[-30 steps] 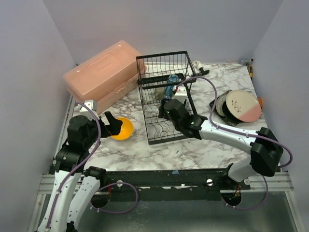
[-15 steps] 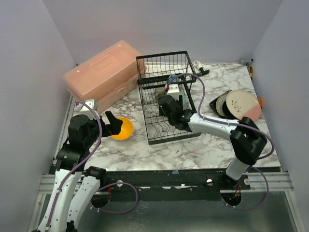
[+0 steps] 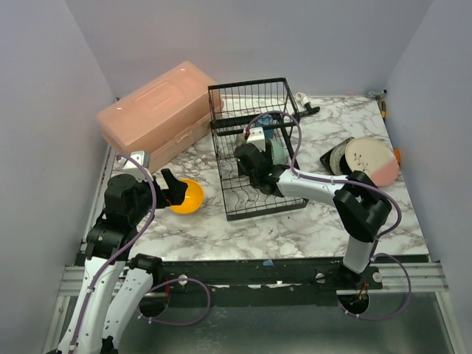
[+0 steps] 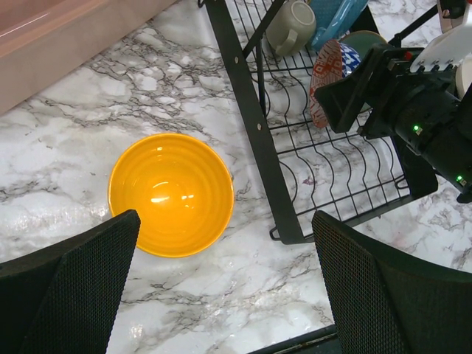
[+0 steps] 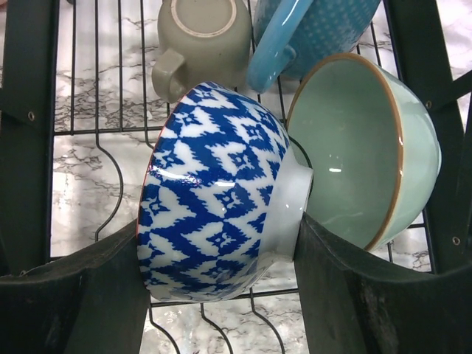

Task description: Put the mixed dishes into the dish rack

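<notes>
Left gripper (image 4: 225, 236) is spread wide and holds nothing. The yellow bowl (image 4: 171, 193) sits upright on the table (image 4: 88, 110) just ahead of it, left of the dish rack (image 4: 251, 125), so we judge the left arm the nearer. Right gripper (image 5: 220, 243) is clamped on the blue-patterned bowl (image 5: 221, 199), on edge inside the rack, its foot against the mint green bowl (image 5: 369, 155). Versus one second ago, the right arm reaches deeper into the rack. The left arm is unchanged.

Plain lavender-grey walls (image 3: 258, 37) close in a white marble table (image 3: 221, 228) veined with grey
</notes>
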Action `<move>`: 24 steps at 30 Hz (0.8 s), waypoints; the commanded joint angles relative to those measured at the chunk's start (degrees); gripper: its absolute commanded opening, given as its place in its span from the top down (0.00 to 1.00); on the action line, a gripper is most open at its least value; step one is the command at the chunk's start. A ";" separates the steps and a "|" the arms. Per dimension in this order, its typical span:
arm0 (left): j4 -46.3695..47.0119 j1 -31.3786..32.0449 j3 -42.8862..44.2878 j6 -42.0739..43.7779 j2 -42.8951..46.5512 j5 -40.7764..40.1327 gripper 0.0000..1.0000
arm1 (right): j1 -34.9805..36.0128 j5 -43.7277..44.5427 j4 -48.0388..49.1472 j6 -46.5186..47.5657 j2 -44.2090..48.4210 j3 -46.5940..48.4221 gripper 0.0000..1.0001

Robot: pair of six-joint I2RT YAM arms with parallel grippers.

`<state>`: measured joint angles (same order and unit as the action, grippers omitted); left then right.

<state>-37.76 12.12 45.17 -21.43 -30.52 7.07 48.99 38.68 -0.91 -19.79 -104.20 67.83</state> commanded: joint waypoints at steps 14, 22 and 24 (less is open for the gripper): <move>1.20 0.14 -0.96 1.14 -1.31 1.90 0.01 | -1.79 -3.65 -1.32 -0.59 0.06 2.74 0.17; 1.40 0.10 -0.96 1.13 -2.34 2.41 0.02 | -1.73 -5.13 -4.22 -1.30 4.22 2.11 0.09; 1.29 0.14 -0.96 1.13 -2.65 2.50 0.02 | -1.65 -6.86 -4.68 -2.33 6.34 1.07 0.08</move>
<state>-37.34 12.12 44.75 -21.30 -32.67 8.12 47.72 35.03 -3.53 -20.27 -102.91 68.79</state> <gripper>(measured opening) 0.985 0.914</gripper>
